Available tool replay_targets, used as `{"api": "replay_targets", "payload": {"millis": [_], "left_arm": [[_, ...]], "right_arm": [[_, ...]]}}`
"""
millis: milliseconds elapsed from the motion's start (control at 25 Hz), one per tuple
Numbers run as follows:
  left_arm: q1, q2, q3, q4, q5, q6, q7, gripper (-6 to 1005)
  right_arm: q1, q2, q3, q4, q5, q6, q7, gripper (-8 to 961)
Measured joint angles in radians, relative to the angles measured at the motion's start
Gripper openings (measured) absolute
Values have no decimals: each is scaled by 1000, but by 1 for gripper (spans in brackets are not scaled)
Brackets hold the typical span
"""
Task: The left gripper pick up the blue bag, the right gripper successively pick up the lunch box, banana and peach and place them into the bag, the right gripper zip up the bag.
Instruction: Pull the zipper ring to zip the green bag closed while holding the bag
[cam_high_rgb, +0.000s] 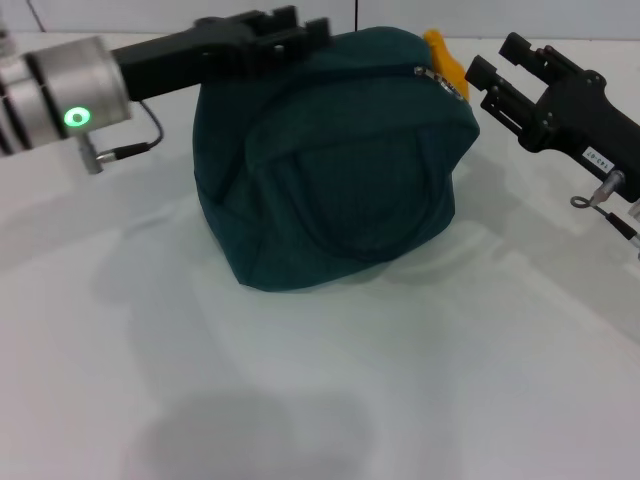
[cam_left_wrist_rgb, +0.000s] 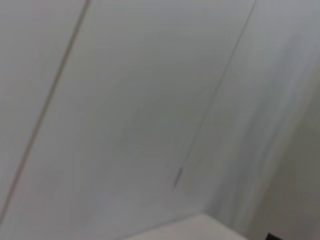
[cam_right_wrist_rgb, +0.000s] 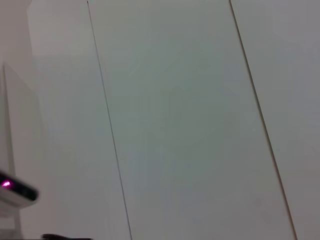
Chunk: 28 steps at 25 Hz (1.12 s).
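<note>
White table (cam_high_rgb: 320, 400); blue bag (cam_high_rgb: 340, 160) upright; banana (cam_high_rgb: 445, 62) tip pokes upward.

Looks like a lab or test cell: bare white tabletop (cam_high_rgb: 300, 400), plain white wall panels (cam_right_wrist_rgb: 175, 125) with thin seams, small device with a magenta LED (cam_right_wrist_rgb: 15, 192) by the wall. No household furnishings visible.

The bag (cam_high_rgb: 335, 160) sits on the table (cam_high_rgb: 320, 380) toward twelve o'clock. The banana (cam_high_rgb: 445, 62) pokes from its top at one o'clock. One gripper (cam_high_rgb: 275, 35) is at eleven, the other (cam_high_rgb: 500, 75) at two.
</note>
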Motion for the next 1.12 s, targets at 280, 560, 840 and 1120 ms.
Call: {"api": "replay_targets", "payload": {"millis": [280,560,840,1120], "left_arm": [[-137,6,0,9,176,-62,-152,627],[-170,3,1,50,305,-87,-249,591],[-168,-7,2,71,320,-91,-242,556],[-160,-20,2,73,333,-92,-207,232]], "right_arm": [[0,1,1,7,5,4,-2,558],[-4,1,54,5,16,88,2,556],[12,-3,78,6,10,203,4,555],[26,-9,80,1,7,217,22,553]]}}
